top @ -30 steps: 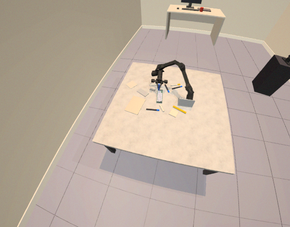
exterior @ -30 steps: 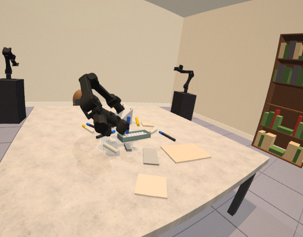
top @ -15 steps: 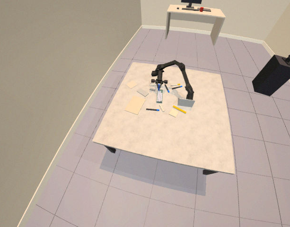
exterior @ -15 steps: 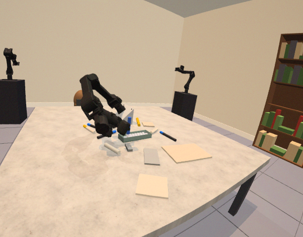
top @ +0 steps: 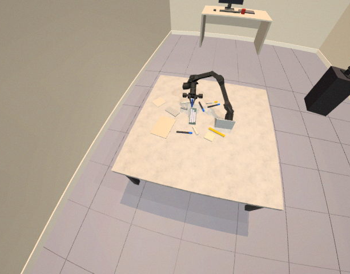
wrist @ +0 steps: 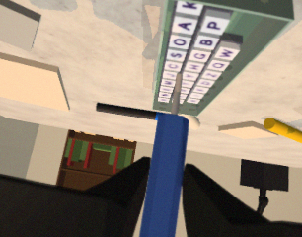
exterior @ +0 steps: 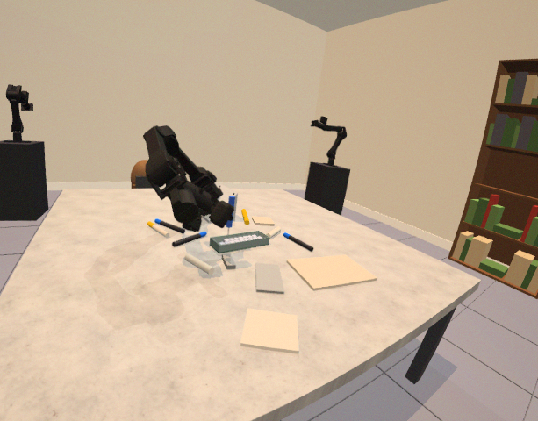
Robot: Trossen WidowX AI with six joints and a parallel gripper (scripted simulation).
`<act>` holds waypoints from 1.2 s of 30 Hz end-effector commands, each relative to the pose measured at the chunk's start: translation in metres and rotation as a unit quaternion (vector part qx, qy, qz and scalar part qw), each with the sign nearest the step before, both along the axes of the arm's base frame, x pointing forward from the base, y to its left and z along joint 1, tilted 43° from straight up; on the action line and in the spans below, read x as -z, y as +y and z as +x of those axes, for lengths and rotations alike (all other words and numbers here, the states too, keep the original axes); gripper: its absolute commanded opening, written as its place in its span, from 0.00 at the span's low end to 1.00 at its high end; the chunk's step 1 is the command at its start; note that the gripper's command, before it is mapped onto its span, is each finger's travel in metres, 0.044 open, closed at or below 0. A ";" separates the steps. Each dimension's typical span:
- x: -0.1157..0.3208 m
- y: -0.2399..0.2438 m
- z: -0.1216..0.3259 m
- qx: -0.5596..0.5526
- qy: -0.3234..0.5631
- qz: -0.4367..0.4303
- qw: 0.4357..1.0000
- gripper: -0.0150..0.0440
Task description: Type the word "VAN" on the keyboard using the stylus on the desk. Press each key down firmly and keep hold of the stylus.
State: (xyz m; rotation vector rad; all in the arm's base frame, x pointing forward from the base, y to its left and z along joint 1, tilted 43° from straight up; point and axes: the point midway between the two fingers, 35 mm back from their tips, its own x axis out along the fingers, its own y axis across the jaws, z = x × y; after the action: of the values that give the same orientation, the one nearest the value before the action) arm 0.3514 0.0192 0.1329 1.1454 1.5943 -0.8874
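Note:
The green keyboard (top: 192,123) (exterior: 242,246) (wrist: 262,35) lies on the table with rows of white letter keys. In the wrist view the A key (wrist: 185,25) is near the close end; the letters at the far end are too small to read surely. My gripper (top: 192,100) (exterior: 229,216) (wrist: 166,168) is shut on the blue stylus (top: 192,103) (exterior: 232,203) (wrist: 166,197). The stylus points down, and its thin grey tip (wrist: 178,84) shows over the middle of the keys, farther off than the A key. Whether it touches a key I cannot tell.
A black pen with a blue end (top: 184,132) (exterior: 299,242) (wrist: 126,111) lies past the keyboard, near a yellow bar (top: 216,132) (exterior: 245,216) (wrist: 294,132). Another black pen (top: 201,106) (exterior: 187,239) and a white cylinder (exterior: 198,263) lie close by. A grey slab (top: 172,111) (exterior: 269,277) lies beside the keyboard.

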 end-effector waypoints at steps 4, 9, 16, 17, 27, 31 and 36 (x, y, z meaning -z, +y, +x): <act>0.000 0.000 0.000 0.000 0.000 0.000 1.000 0.37; 0.005 0.006 0.000 0.000 -0.001 0.000 1.000 0.25; 0.028 0.032 -0.004 0.001 -0.002 0.000 1.000 0.25; 0.032 0.036 -0.005 0.001 -0.002 0.000 1.000 0.25; 0.066 0.073 -0.019 0.001 -0.004 0.003 1.000 0.25; 0.078 0.087 -0.027 0.001 -0.004 0.004 1.000 0.25; 0.083 0.086 -0.027 0.001 -0.004 0.004 1.000 0.25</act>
State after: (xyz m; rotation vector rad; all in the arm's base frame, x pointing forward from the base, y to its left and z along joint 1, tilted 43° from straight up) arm 0.3249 0.1048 0.0510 1.1452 1.5972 -0.8848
